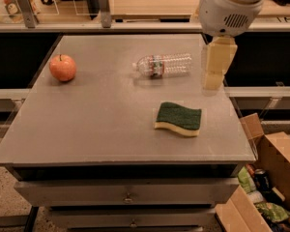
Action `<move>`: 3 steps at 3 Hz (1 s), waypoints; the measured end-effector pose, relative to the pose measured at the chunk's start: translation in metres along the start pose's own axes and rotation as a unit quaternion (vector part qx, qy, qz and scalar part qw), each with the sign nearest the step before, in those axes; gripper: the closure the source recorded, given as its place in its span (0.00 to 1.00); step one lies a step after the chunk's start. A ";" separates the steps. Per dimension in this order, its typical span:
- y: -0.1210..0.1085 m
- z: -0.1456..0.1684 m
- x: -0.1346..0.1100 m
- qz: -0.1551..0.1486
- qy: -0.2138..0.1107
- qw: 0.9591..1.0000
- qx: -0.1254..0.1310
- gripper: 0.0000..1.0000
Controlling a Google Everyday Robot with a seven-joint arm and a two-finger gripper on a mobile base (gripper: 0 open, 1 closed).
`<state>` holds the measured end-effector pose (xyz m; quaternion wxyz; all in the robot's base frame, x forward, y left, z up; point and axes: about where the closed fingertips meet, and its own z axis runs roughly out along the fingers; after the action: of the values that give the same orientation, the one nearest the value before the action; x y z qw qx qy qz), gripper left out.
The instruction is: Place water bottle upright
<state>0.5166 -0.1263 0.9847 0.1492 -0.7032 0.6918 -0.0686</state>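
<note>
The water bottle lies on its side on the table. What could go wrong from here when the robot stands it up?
1. The water bottle is round and lies on its side; an off-centre touch could roll it off the table.
2. The gripper hangs just right of the bottle's base, so a sideways approach may push it away.
3. Set down on the soft sponge, it could topple.

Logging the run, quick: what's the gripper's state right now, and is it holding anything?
Gripper: over the right side of the table, just right of the lying water bottle and apart from it; it is holding nothing; open or closed cannot be told.
</note>
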 end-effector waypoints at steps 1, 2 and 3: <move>-0.032 0.024 -0.015 -0.035 0.007 0.999 -0.015 0.00; -0.064 0.047 -0.028 -0.059 0.006 0.998 -0.022 0.00; -0.091 0.065 -0.039 -0.081 -0.002 0.996 -0.027 0.00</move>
<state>0.6214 -0.0803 0.9555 0.1259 -0.7606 0.6340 -0.0605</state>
